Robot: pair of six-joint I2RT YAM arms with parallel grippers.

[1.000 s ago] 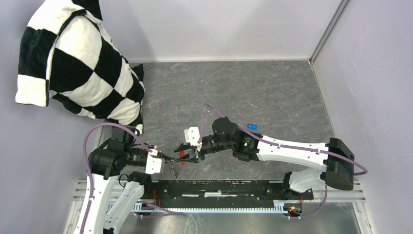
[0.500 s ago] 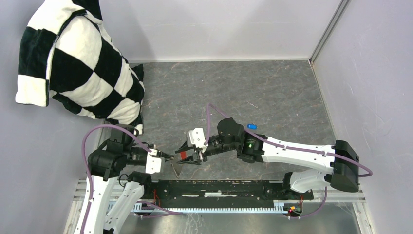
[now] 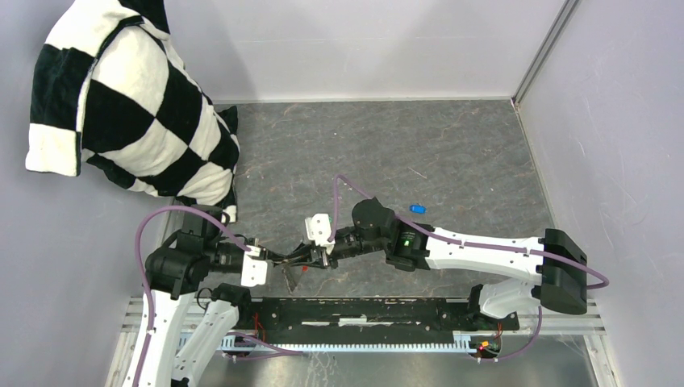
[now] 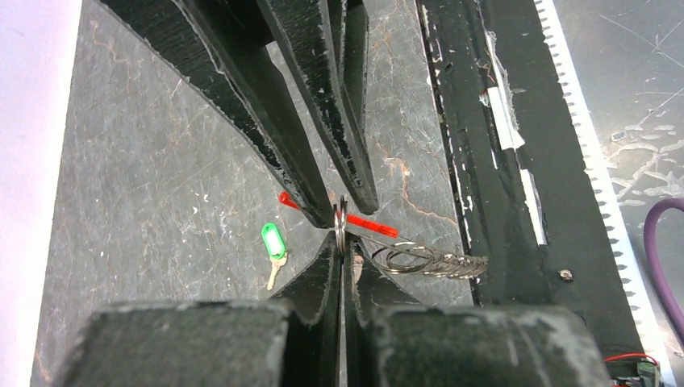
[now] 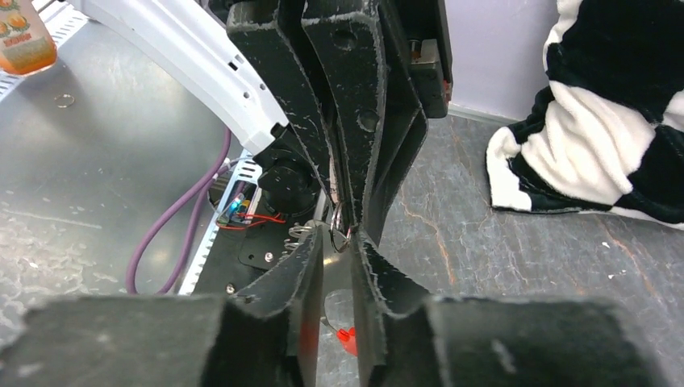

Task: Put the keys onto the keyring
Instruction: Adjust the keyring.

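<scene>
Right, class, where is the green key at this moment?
In the left wrist view, the green key lies flat on the grey table, just to the picture's left of the left gripper and the red tag, with nothing touching it.

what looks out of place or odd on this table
A big black-and-white checked cushion slumps in the far left corner of the table; it looks unrelated to a job with keys. The blue key also lies on its own, away from the green key.
</scene>
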